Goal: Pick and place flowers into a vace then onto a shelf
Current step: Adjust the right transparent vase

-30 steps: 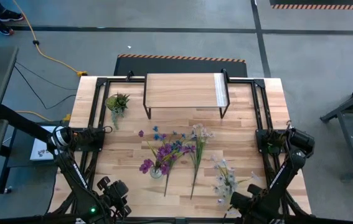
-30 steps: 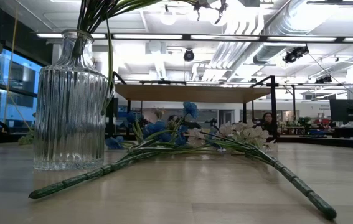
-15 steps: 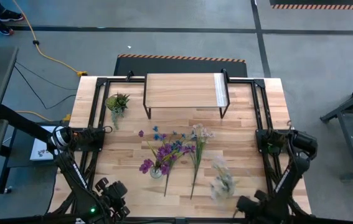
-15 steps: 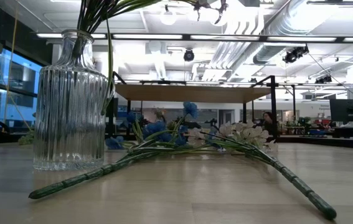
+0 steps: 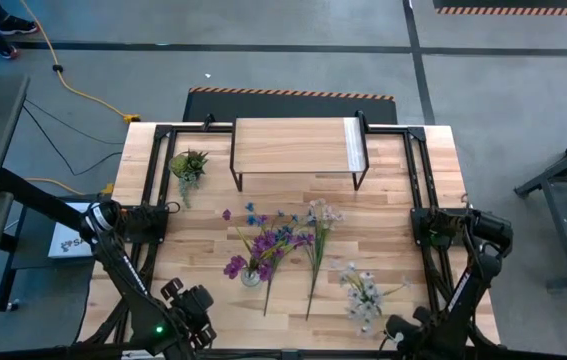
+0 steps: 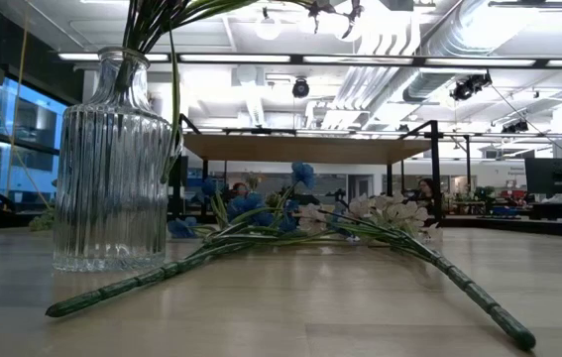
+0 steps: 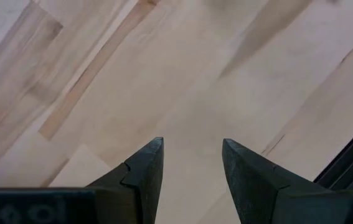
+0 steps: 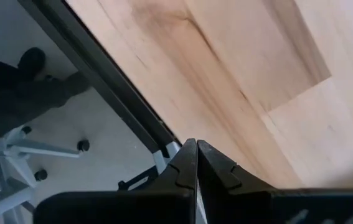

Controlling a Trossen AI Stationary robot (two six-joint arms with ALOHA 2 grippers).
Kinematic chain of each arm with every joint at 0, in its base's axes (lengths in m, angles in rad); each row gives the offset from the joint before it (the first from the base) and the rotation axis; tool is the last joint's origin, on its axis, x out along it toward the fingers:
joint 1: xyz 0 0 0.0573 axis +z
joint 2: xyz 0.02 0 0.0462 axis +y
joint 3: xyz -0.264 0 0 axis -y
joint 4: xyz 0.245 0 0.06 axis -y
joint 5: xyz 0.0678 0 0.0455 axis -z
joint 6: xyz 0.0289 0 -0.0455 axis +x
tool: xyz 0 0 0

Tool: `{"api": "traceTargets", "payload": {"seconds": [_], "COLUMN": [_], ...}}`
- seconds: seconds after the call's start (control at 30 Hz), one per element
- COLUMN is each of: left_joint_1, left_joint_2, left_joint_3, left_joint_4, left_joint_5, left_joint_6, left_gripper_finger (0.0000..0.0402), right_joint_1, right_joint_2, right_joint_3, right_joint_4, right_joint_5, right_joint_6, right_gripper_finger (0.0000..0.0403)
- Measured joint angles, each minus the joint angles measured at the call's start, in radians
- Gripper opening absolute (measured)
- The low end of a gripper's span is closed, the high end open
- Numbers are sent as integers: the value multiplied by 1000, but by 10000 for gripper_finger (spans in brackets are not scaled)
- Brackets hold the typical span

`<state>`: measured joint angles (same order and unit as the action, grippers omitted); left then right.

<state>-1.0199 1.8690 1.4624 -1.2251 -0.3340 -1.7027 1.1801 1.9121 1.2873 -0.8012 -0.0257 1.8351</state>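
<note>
A ribbed glass vase (image 5: 251, 276) (image 6: 112, 164) stands on the table in front of centre and holds purple flowers (image 5: 238, 264). A blue spray (image 5: 273, 238) (image 6: 251, 203) and a white spray (image 5: 315, 245) (image 6: 380, 210) lie flat beside it. Another white spray (image 5: 363, 295) lies at the front right. Just beyond its stem end, at the front edge, my right gripper (image 5: 403, 330) (image 8: 196, 174) is shut with nothing showing between its fingers. My left gripper (image 5: 189, 308) (image 7: 192, 177) hangs open over bare wood at the front left. The shelf (image 5: 295, 146) (image 6: 305, 149) stands at the back.
A small green potted plant (image 5: 188, 164) sits at the back left, beside the shelf. Black frame rails (image 5: 418, 190) run along both sides of the table. Bare wood lies between the vase and the left gripper.
My right gripper has gone a little toward the table's right edge and rolled at the wrist, staying shut. The white spray at the front right showed blurred half a second ago and now lies still in about the same place.
</note>
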Motion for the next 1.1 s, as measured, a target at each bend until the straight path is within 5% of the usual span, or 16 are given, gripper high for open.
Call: {"api": "traceTargets", "payload": {"seconds": [0.63,1.1], "left_joint_1": [-1,-1], "left_joint_2": [0,0], "left_joint_3": [0,0], "left_joint_4": [-7,-5], "left_joint_5": [-1,6], "left_joint_6": [-1,-4], "left_gripper_finger": [198,198], "right_joint_1": [-32,-68], "right_joint_2": [5,2], "right_joint_3": [-2,-101], "right_joint_4": [-32,100], "right_joint_5": [70,41], "right_joint_6": [-71,-114], "right_gripper_finger": [0,0]}}
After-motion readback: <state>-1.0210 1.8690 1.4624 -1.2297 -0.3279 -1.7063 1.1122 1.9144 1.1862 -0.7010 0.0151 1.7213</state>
